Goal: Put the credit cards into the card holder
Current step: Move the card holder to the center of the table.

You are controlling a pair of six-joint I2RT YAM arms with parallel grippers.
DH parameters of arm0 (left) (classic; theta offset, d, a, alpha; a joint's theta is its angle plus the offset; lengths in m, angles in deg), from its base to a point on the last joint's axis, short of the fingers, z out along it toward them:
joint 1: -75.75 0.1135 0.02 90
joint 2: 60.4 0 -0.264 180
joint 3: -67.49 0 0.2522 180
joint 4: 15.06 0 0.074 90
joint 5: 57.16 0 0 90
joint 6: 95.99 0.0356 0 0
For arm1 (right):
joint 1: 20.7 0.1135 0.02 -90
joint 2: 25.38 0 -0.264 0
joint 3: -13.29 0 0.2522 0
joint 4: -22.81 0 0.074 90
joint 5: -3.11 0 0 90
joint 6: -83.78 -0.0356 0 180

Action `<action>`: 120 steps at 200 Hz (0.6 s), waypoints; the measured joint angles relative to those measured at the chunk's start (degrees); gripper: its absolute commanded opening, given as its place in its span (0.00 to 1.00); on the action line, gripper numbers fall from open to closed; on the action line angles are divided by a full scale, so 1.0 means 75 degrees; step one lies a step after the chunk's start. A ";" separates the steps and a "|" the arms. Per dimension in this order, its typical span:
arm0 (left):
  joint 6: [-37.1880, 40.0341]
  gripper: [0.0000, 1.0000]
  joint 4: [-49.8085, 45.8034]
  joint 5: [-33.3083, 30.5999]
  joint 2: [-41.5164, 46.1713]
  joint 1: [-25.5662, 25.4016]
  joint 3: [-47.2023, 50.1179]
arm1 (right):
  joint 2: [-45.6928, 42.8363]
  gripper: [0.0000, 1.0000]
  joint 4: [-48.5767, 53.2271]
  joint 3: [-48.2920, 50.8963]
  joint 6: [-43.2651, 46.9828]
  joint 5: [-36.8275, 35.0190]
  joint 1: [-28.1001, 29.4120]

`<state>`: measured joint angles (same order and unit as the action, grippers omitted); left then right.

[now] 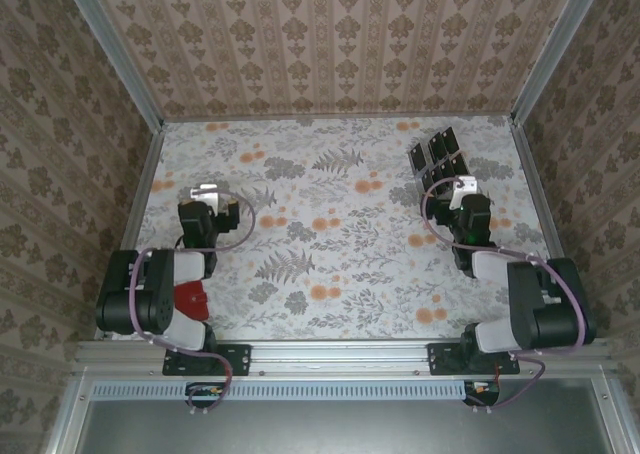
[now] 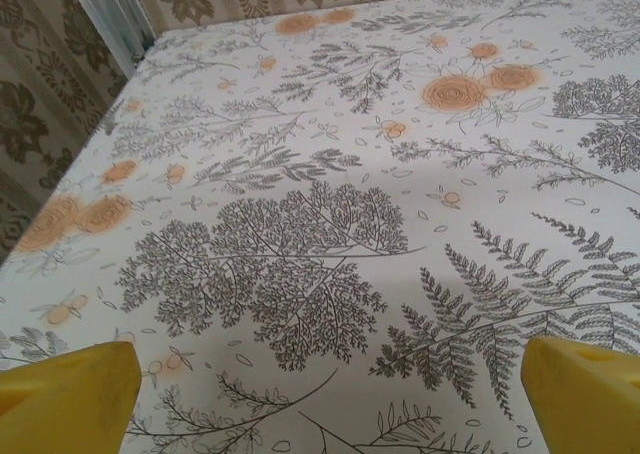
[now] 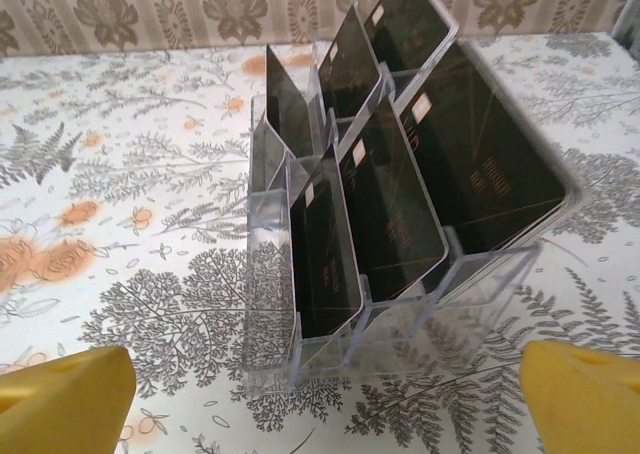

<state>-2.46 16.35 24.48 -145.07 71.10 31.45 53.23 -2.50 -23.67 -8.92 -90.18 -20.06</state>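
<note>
Two wide-open pincers: left pincer (image 2: pixel 325 409) over floral desk (image 2: pixel 300 124), right pincer (image 3: pixel 325 399) facing credit cards (image 1: pixel 437 159) (slotted in a clear rack (image 3: pixel 270 324)) upper right.

Light is soft and even, shadows faint. The clear stand (image 3: pixel 300 324) glints (right wrist view), and the yellow fingertips (image 3: pixel 60 394) blur.

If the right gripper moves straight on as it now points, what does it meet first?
Probably the clear rack holding the credit cards, directly ahead of the open right gripper; depth is unclear.
</note>
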 measured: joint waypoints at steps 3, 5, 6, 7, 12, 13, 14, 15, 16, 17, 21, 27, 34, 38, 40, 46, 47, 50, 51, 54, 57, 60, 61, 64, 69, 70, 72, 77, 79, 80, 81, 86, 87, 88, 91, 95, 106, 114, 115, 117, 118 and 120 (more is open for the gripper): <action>0.0012 1.00 -0.0041 -0.0041 0.0044 -0.0020 -0.0029 | -0.0093 1.00 0.0082 -0.0015 -0.0009 -0.0015 0.0000; 0.0026 1.00 -0.0090 -0.0085 0.0099 -0.0047 -0.0055 | -0.0187 1.00 0.0160 -0.0029 -0.0015 -0.0026 0.0000; 0.0026 1.00 -0.0114 -0.0105 0.0122 -0.0055 -0.0067 | -0.0216 1.00 0.0189 -0.0035 -0.0017 -0.0032 0.0000; 0.0029 1.00 -0.0160 -0.0134 0.0157 -0.0076 -0.0090 | -0.0265 1.00 0.0248 -0.0047 -0.0032 -0.0041 0.0000; 0.0055 1.00 -0.0289 -0.0230 0.0274 -0.0128 -0.0166 | -0.0428 1.00 0.0414 -0.0090 -0.0067 -0.0076 0.0000; 0.0052 1.00 -0.0309 -0.0248 0.0294 -0.0137 -0.0178 | -0.0455 1.00 0.0443 -0.0099 -0.0073 -0.0079 0.0000; 0.0058 1.00 -0.0364 -0.0286 0.0332 -0.0157 -0.0207 | -0.0504 1.00 0.0507 -0.0119 -0.0082 -0.0093 0.0000; 0.0064 1.00 -0.0388 -0.0300 0.0350 -0.0166 -0.0219 | -0.0527 1.00 0.0545 -0.0131 -0.0090 -0.0099 0.0000; 0.0067 1.00 -0.0411 -0.0312 0.0370 -0.0175 -0.0233 | -0.0554 1.00 0.0580 -0.0143 -0.0096 -0.0105 0.0000; 0.0079 1.00 -0.0449 -0.0353 0.0411 -0.0192 -0.0259 | -0.0606 1.00 0.0641 -0.0160 -0.0108 -0.0114 0.0000; 0.0087 1.00 -0.0568 -0.0443 0.0519 -0.0248 -0.0323 | -0.0720 1.00 0.0799 -0.0210 -0.0157 -0.0137 0.0000; 0.0090 1.00 -0.0784 -0.0592 0.0702 -0.0329 -0.0443 | -0.0909 1.00 0.1078 -0.0303 -0.0265 -0.0181 0.0000; 0.0082 1.00 -0.1052 -0.0761 0.0903 -0.0402 -0.0586 | -0.1099 1.00 0.1384 -0.0405 -0.0388 -0.0221 0.0000; 0.0058 1.00 -0.1279 -0.0871 0.1046 -0.0452 -0.0708 | -0.1218 1.00 0.1568 -0.0460 -0.0484 -0.0256 0.0000; 0.0029 1.00 -0.1396 -0.0921 0.1110 -0.0475 -0.0766 | -0.1282 1.00 0.1664 -0.0490 -0.0527 -0.0277 0.0000; -0.0064 1.00 -0.1734 -0.1061 0.1291 -0.0533 -0.0947 | -0.1451 1.00 0.1915 -0.0554 -0.0694 -0.0309 0.0000; -0.0076 1.00 -0.1775 -0.1078 0.1309 -0.0539 -0.0970 | -0.1486 1.00 0.1976 -0.0565 -0.0729 -0.0315 0.0000; -0.0114 1.00 -0.1941 -0.1145 0.1384 -0.0548 -0.1058 | -0.1568 1.00 0.2075 -0.0586 -0.0807 -0.0329 0.0000; -0.0152 1.00 -0.2028 -0.1172 0.1428 -0.0560 -0.1105 | -0.1600 1.00 0.2110 -0.0589 -0.0845 -0.0332 0.0000; -0.0221 1.00 -0.2250 -0.1250 0.1515 -0.0586 -0.1212 | -0.1722 1.00 0.2259 -0.0606 -0.1011 -0.0361 0.0000; -0.0306 1.00 -0.2465 -0.1326 0.1603 -0.0589 -0.1323 | -0.1827 1.00 0.2384 -0.0618 -0.1128 -0.0391 0.0000; -0.0423 1.00 -0.2719 -0.1402 0.1696 -0.0609 -0.1448 | -0.1950 1.00 0.2515 -0.0629 -0.1291 -0.0428 0.0000; -0.0443 1.00 -0.2780 -0.1425 0.1714 -0.0615 -0.1480 | -0.1973 1.00 0.2550 -0.0629 -0.1323 -0.0434 0.0000; -0.0527 1.00 -0.2984 -0.1504 0.1786 -0.0635 -0.1585 | -0.2084 1.00 0.2678 -0.0632 -0.1454 -0.0478 0.0000; -0.0766 1.00 -0.3439 -0.1635 0.1923 -0.0644 -0.1810 | -0.2282 1.00 0.2891 -0.0632 -0.1705 -0.0513 0.0000; -0.0787 1.00 -0.3494 -0.1655 0.1941 -0.0647 -0.1842 | -0.2311 1.00 0.2914 -0.0632 -0.1734 -0.0519 0.0000; -0.0901 1.00 -0.3689 -0.1708 0.2002 -0.0659 -0.1935 | -0.2410 1.00 0.3008 -0.0632 -0.1827 -0.0513 0.0000; -0.1151 1.00 -0.4153 -0.1827 0.2124 -0.0679 -0.2157 | -0.2579 1.00 0.3185 -0.0632 -0.2008 -0.0510 0.0000; -0.1300 1.00 -0.4371 -0.1877 0.2183 -0.0682 -0.2250 | -0.2661 1.00 0.3264 -0.0635 -0.2081 -0.0504 -0.0003; -0.1346 1.00 -0.4450 -0.1897 0.2203 -0.0682 -0.2288 | -0.2690 1.00 0.3293 -0.0635 -0.2104 -0.0501 -0.0003; -0.1384 1.00 -0.4517 -0.1912 0.2221 -0.0685 -0.2323 | -0.2716 1.00 0.3319 -0.0638 -0.2127 -0.0498 -0.0003; -0.1702 1.00 -0.5047 -0.2020 0.2343 -0.0708 -0.2550 | -0.2882 1.00 0.3506 -0.0659 -0.2294 -0.0443 -0.0003; -0.1798 1.00 -0.5190 -0.2052 0.2372 -0.0714 -0.2611 | -0.2903 1.00 0.3535 -0.0662 -0.2311 -0.0431 -0.0003; -0.1836 1.00 -0.5260 -0.2066 0.2384 -0.0720 -0.2640 | -0.2938 1.00 0.3585 -0.0667 -0.2346 -0.0408 -0.0003; -0.2002 1.00 -0.5552 -0.2127 0.2445 -0.0726 -0.2751 | -0.3019 1.00 0.3689 -0.0688 -0.2430 -0.0329 0.0000; -0.2311 1.00 -0.5977 -0.2194 0.2535 -0.0731 -0.2914 | -0.3101 1.00 0.3809 -0.0717 -0.2515 -0.0224 0.0000; -0.3010 1.00 -0.7015 -0.2366 0.2763 -0.0758 -0.3217 | -0.3281 1.00 0.4127 -0.0833 -0.2760 0.0187 0.0009; -0.3544 1.00 -0.7769 -0.2495 0.2932 -0.0787 -0.3346 | -0.3346 1.00 0.4328 -0.0938 -0.2932 0.0495 0.0047; -0.3587 1.00 -0.7831 -0.2506 0.2946 -0.0787 -0.3351 | -0.3348 0.99 0.4348 -0.0947 -0.2943 0.0519 0.0052; -0.3727 1.00 -0.8046 -0.2532 0.2984 -0.0793 -0.3372 | -0.3363 0.99 0.4395 -0.0973 -0.2993 0.0600 0.0067; -0.3768 1.00 -0.8113 -0.2538 0.3002 -0.0793 -0.3375 | -0.3366 0.99 0.4415 -0.0985 -0.3016 0.0638 0.0076; -0.3949 1.00 -0.8344 -0.2565 0.3060 -0.0801 -0.3383 | -0.3369 0.99 0.4450 -0.1008 -0.3048 0.0697 0.0105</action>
<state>-32.08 -46.23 5.25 -122.12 65.09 6.07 27.96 30.88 -31.24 -31.78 -84.96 -19.27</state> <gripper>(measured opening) 0.998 0.998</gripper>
